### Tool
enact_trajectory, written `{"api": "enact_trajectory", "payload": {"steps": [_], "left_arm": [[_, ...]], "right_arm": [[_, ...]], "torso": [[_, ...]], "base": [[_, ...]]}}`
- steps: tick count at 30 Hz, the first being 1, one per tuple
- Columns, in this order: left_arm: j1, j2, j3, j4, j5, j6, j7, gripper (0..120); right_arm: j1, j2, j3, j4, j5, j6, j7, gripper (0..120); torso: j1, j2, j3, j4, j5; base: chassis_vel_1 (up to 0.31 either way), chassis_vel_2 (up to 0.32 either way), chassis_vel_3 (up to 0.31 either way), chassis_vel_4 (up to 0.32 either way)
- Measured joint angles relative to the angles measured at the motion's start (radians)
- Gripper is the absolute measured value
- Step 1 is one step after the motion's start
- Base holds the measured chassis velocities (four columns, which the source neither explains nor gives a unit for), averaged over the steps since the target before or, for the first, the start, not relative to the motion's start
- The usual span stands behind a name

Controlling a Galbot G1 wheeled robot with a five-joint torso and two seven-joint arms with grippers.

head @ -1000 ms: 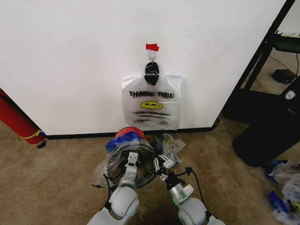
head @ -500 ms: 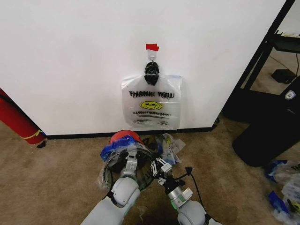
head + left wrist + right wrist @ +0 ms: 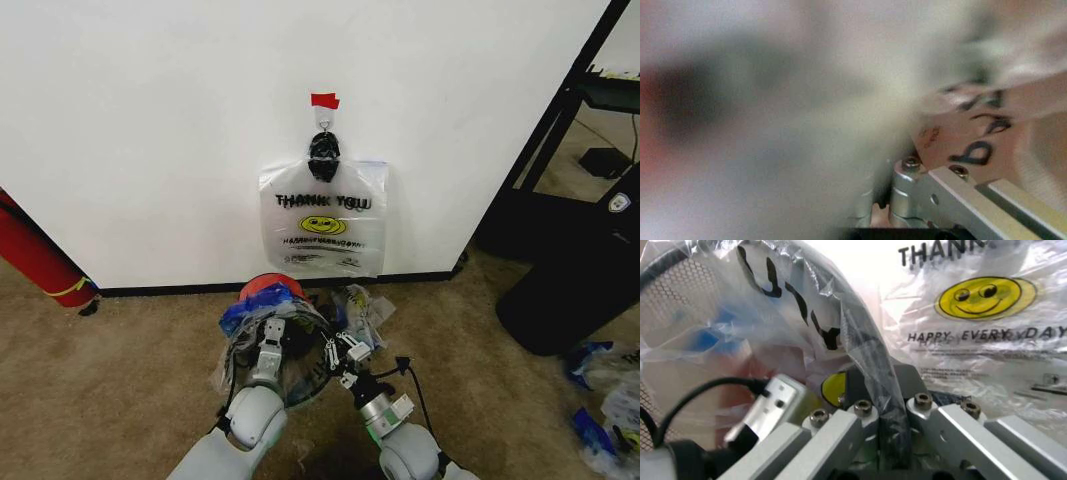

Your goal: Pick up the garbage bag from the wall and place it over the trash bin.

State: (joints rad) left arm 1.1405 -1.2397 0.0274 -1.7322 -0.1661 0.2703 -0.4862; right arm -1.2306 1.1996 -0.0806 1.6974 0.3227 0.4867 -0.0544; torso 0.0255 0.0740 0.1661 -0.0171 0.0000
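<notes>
Red cylinder [image 3: 35,252] by tan carpet [image 3: 120,370]; black-handled smiley bag [image 3: 322,218]; black shelving [image 3: 560,190].

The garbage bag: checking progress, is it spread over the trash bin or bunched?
Partly spread: the garbage bag drapes over the trash bin rim, which the right gripper pinches through it.

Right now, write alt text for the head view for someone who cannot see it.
Both grippers work at a small round black bin with a red base on tan carpet, the left gripper and right gripper handling a thin see-through plastic bag with blue patches draped over its rim. Behind it, a similar smiley "THANK YOU" bag hangs from a hook on the white wall.
</notes>
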Motion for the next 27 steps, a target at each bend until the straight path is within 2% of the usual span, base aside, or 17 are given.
{"api": "enact_trajectory", "payload": {"steps": [14, 22, 25, 27], "left_arm": [[-0.05, -0.014, 0.002, 0.009, -0.015, -0.049, 0.021, 0], [0.0, 0.003, -0.014, -0.009, -0.015, -0.045, 0.011, 0], [0.022, 0.01, -0.013, -0.028, -0.019, -0.065, 0.035, 0], [0.042, 0.016, -0.009, -0.047, -0.018, -0.113, 0.081, 0]], "right_arm": [[-0.013, 0.001, -0.001, -0.01, -0.01, 0.019, -0.032, 0], [-0.003, 0.002, 0.005, -0.01, 0.045, 0.006, -0.009, 0], [0.0, 0.002, 0.004, -0.007, 0.08, -0.006, -0.001, 0], [0.005, 0.005, 0.002, -0.003, 0.118, -0.02, 0.005, 0]], "torso": [[0.0, 0.0, 0.0, 0.0, 0.0], [0.0, 0.0, 0.0, 0.0001, 0.0001], [0.0, 0.0, 0.0, 0.0, 0.0001], [0.0, 0.0, 0.0, 0.0, 0.0001]], "base": [[0.0, 0.0, 0.0, 0.0], [0.0, 0.0, 0.0, 0.0], [0.0, 0.0, 0.0, 0.0], [0.0, 0.0, 0.0, 0.0]]}}
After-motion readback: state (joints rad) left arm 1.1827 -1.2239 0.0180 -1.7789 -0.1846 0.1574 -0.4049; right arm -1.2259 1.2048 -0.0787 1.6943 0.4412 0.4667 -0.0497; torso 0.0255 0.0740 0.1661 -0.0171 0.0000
